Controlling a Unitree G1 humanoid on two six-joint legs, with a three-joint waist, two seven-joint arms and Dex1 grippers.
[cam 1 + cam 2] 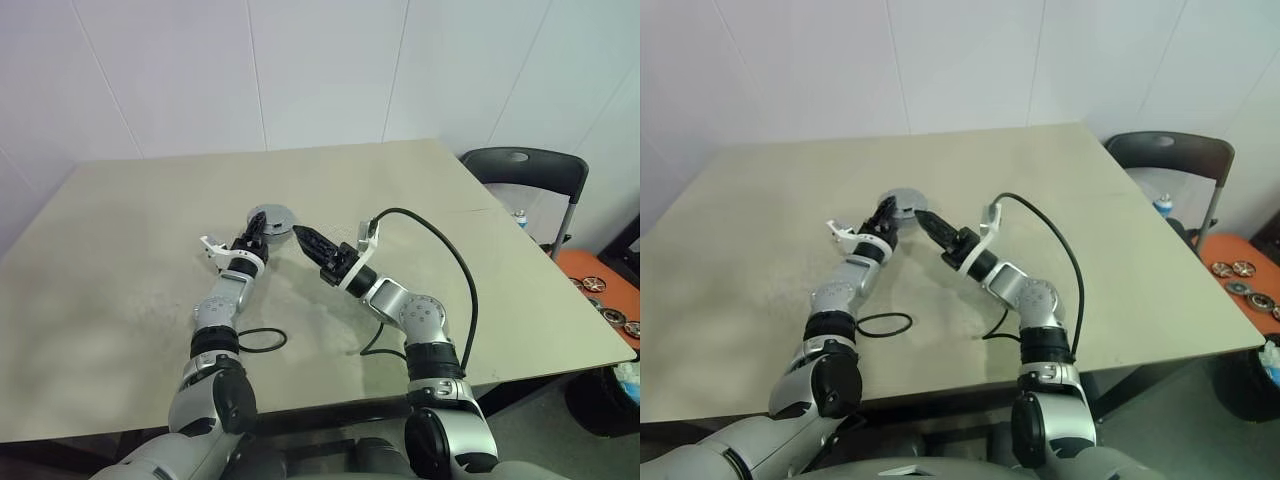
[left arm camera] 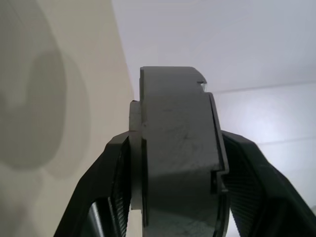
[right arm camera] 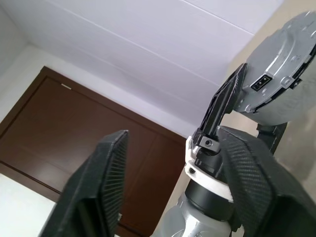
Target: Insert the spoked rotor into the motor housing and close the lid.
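Observation:
The grey round motor housing is held just above the tan table near its middle. My left gripper is shut on it; in the left wrist view the housing is seen edge-on, clamped between both fingers. My right gripper points at the housing from the right, a short gap away. It is open with nothing between its fingers. Beyond them the right wrist view shows the housing and a left finger. The spoked rotor is hidden, and I cannot tell how the lid stands.
A black cable loop lies on the table by my left forearm, and a black cable arches from my right wrist. A dark chair stands past the table's right edge. An orange mat with small wheels lies on the floor.

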